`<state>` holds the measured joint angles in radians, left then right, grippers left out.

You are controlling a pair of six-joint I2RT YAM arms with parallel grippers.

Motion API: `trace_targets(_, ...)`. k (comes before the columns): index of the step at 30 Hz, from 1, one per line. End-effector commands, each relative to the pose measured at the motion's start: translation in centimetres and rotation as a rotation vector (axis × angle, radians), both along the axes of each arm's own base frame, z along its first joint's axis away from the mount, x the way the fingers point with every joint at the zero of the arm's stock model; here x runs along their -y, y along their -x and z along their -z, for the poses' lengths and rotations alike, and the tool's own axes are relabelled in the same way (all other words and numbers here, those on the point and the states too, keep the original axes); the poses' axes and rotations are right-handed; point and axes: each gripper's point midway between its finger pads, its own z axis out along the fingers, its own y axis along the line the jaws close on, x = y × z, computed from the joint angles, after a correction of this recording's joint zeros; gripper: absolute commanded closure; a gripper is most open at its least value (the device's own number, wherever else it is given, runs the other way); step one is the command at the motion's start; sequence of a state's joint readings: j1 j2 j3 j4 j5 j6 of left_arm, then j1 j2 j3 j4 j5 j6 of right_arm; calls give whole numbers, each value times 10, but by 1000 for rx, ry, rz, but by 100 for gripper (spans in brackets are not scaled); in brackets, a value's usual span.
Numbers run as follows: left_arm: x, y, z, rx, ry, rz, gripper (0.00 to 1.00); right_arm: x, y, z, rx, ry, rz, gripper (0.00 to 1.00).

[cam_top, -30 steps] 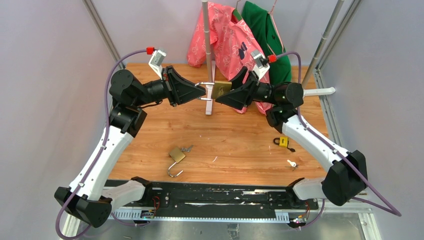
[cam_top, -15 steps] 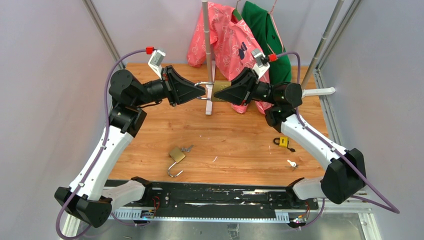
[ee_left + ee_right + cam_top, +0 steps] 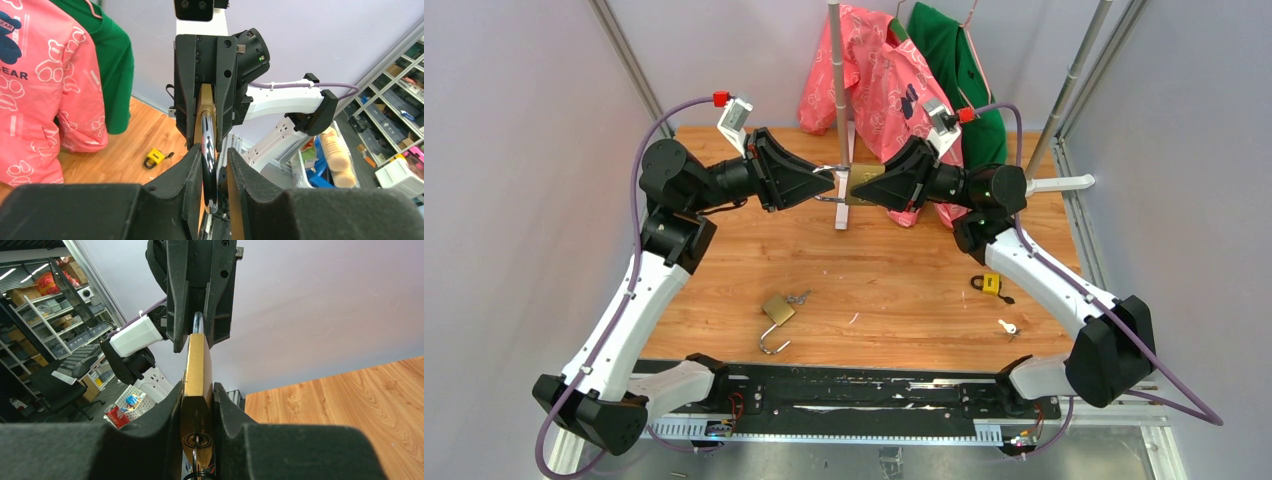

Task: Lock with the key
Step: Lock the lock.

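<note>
The lock body [image 3: 196,357] is clamped by the right gripper [image 3: 198,390], its shackle [image 3: 208,170] loose between the left gripper's fingers. Judged rigid, heavy, slick; flat faces are best held.

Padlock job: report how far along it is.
Done: left gripper has loosened around the shackle, right gripper clamps the brass body, key apparently inserted. In hand: both parts held aligned midair. Left: turning the key; shackle seating can't be seen.

Robotics lab, test cell. Wooden bench [image 3: 894,280] enclosed by pale wall panels [image 3: 514,150] and metal poles [image 3: 1076,72]. Beyond the cell: stocked shelving [image 3: 35,305], office chair [image 3: 52,386], parts bins [image 3: 395,100].
</note>
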<state>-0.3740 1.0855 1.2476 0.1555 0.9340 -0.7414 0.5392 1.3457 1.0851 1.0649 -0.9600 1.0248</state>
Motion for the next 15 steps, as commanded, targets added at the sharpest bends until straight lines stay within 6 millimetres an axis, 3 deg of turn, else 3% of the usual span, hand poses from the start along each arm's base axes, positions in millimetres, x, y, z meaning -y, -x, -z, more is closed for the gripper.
trace_targets(1, -4, 12, -27, 98, 33, 12, 72, 5, 7, -16, 52, -30, 3, 100)
trace_targets(15, -9, 20, -12, 103, -52, 14, 66, 8, 10, -17, 53, -12, -2, 100)
